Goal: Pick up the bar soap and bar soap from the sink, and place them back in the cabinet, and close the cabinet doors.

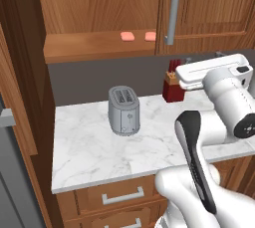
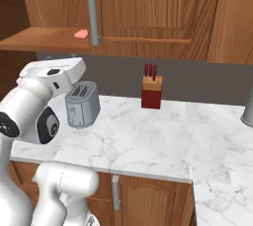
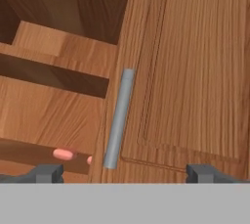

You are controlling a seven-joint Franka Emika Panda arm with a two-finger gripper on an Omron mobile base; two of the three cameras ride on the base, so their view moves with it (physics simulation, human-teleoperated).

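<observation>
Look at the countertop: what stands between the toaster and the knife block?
Nothing. In the right base view, bare marble counter separates the toaster from the knife block.

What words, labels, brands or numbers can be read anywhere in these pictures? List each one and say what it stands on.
None: no readable text shows in any view.
toaster: plain grey body, small marks on its front, no legible lettering.
knife block: plain red, no label.
cabinet doors: bare wood grain with a grey handle, unmarked.
bar soap: plain pink, no stamp to be made out.
</observation>
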